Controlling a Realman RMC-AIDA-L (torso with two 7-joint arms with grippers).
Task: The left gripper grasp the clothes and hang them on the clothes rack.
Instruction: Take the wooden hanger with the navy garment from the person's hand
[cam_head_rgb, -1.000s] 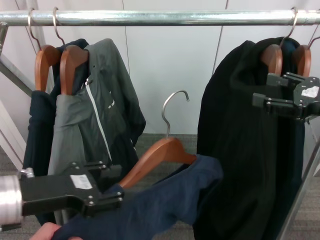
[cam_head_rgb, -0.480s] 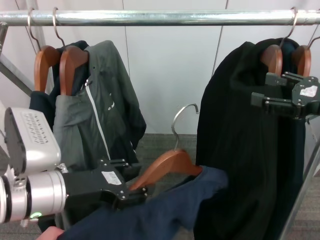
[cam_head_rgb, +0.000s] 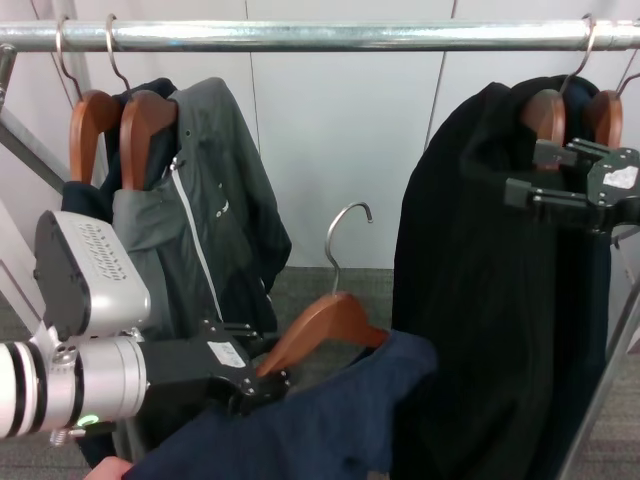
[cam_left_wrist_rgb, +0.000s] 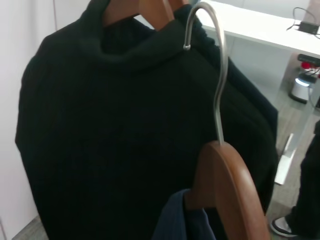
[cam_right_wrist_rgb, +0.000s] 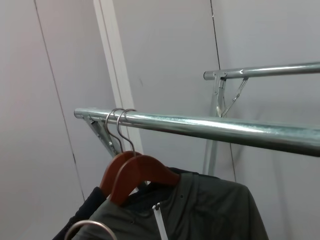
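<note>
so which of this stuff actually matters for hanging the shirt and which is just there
Part of the job:
- left gripper, closing on the wooden hanger
- navy clothes on that hanger
- clothes rack, hook not on it yet

Just there:
- grey zip jacket
- black coat
- right gripper, beside the coat

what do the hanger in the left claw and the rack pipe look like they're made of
The hanger looks like brown varnished wood, smooth with a soft sheen, and its hook like bare grey metal wire. The clothes rack pipe appears to be shiny silver metal, with mottled reflections, perhaps galvanised steel.
</note>
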